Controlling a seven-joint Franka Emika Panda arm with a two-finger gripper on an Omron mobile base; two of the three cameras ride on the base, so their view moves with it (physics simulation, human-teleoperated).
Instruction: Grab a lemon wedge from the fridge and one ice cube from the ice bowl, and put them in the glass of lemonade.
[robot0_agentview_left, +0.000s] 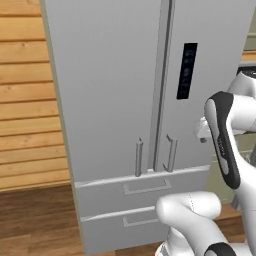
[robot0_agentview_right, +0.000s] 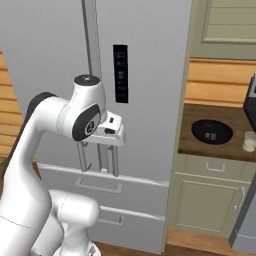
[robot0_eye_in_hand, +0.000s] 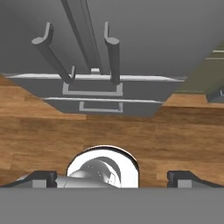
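light-grey fridge (robot0_agentview_left: 115, 90), glossy black ice bowl (robot0_agentview_right: 212, 131)

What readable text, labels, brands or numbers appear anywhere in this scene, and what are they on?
None can be read.
Black panel on the fridge door: a few faint bluish marks, too small and blurred to read.
Ice bowl and glass of lemonade on the counter: no label visible.

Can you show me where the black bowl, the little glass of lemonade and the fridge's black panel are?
Round glossy black ice bowl (robot0_agentview_right: 212, 132), right base view, its inside.
Small clear glass of lemonade (robot0_agentview_right: 249, 140), right base view, its side.
Fridge's black panel (robot0_agentview_left: 186, 70), left base view, its middle.
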